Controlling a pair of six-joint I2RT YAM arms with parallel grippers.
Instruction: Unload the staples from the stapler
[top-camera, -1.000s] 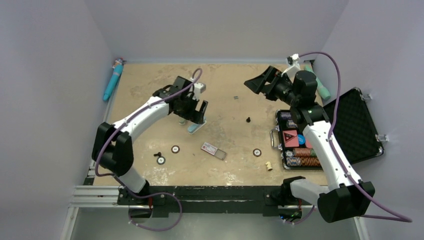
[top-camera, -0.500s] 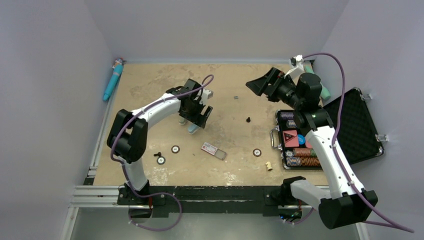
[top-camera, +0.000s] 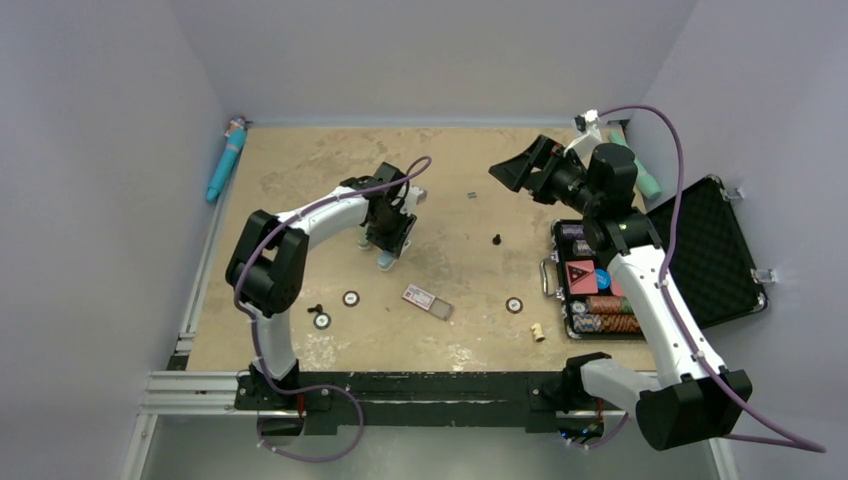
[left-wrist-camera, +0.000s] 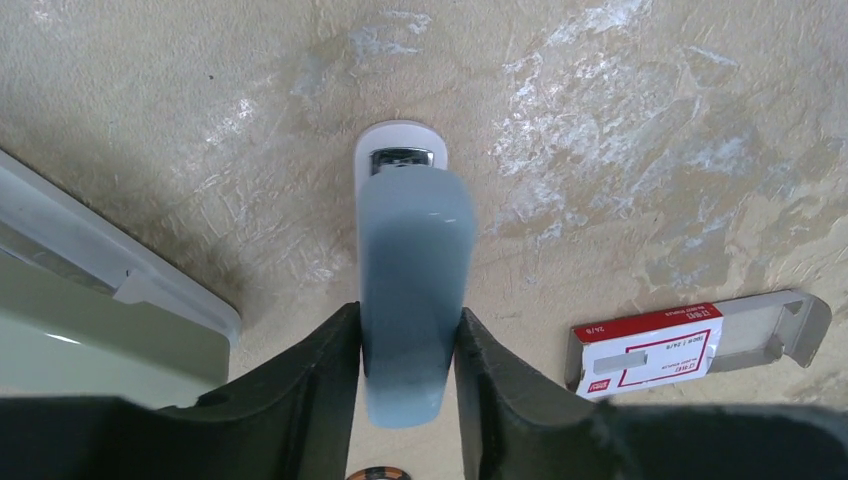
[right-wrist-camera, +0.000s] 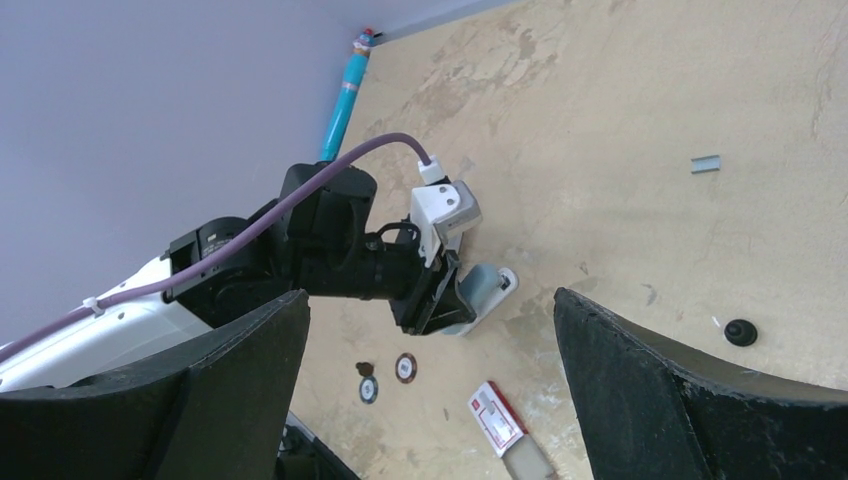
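Note:
The light-blue stapler (left-wrist-camera: 415, 280) lies on its white base on the tan table, left of centre (top-camera: 386, 260). My left gripper (left-wrist-camera: 408, 320) points down over it, both black fingers pressed against the sides of its rear end, shut on it. The right wrist view shows the same grip on the stapler (right-wrist-camera: 480, 290). The staples (top-camera: 470, 196), a tiny dark-grey strip, lie loose on the table towards the back centre (right-wrist-camera: 706, 163). My right gripper (top-camera: 515, 170) hangs wide open in the air at the back right, aimed at the left arm, with nothing between its fingers (right-wrist-camera: 430, 298).
A red-and-white staple box (top-camera: 427, 300) lies half slid open near the stapler (left-wrist-camera: 650, 350). A black peg (top-camera: 496, 239), poker chips (top-camera: 351, 298) (top-camera: 514, 305) and a cream piece (top-camera: 538, 331) dot the table. An open black case (top-camera: 720, 260) with chips sits right; a teal pen (top-camera: 226, 160) lies far left.
My left gripper has swung in over the stapler, lowered, and closed its fingers onto the stapler's sides. The right arm has barely moved.

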